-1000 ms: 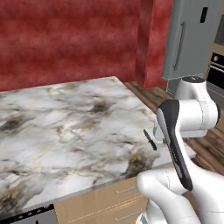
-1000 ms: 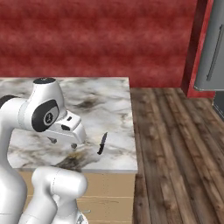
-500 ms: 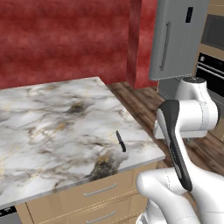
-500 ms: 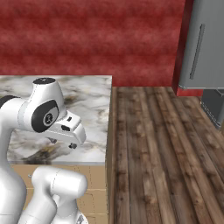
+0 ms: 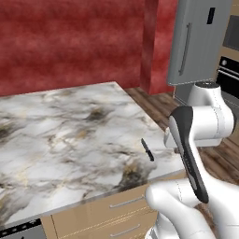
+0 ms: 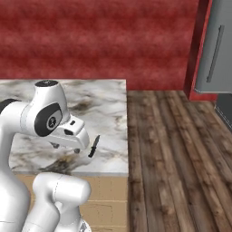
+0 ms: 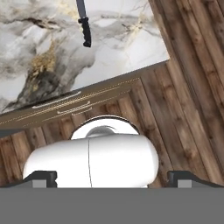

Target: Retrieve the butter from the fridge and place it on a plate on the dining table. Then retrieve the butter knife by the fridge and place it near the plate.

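Knife [image 5: 148, 150], just one, apparently lying on marble counter [image 5: 70, 126].

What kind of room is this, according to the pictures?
Most likely a home kitchen. A marble-topped counter with drawers beneath stands on a wooden plank floor, a tall grey fridge with a bar handle stands by the red wall, and a small dark knife lies on the marble near the counter's edge.

Base views flank the arm — sharing the counter [image 5: 70, 135] corner.
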Motion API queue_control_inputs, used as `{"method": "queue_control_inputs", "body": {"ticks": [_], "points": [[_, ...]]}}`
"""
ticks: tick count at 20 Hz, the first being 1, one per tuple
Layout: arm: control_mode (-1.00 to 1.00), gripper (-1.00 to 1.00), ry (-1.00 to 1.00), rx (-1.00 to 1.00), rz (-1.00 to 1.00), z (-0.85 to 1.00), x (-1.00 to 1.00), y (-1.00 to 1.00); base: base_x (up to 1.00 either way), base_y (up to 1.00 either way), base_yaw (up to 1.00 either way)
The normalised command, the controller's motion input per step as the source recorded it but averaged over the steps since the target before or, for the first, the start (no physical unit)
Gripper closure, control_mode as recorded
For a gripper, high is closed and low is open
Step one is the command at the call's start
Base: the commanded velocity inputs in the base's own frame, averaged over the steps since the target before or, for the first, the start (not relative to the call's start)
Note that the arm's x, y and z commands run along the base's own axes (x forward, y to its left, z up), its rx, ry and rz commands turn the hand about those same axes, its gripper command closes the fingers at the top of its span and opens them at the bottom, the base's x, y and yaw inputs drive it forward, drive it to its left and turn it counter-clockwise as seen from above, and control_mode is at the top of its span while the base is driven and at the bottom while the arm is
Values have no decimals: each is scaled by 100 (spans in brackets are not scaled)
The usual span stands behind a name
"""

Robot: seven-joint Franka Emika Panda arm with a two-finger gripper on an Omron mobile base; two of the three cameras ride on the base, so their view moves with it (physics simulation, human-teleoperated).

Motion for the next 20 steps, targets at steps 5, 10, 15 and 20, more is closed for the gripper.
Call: {"method": "queue_control_inputs", "body": {"ticks": [5,10,15,20], "points": [[100,-100,0,0,0,0,0,0,13,21,13],[-100,-100,0,0,0,0,0,0,1,0,3],[-100,-100,-4,0,2,0,19,0,0,0,0],[-100,-100,-7,0,8,-11,66,-2,0,0,0]]}}
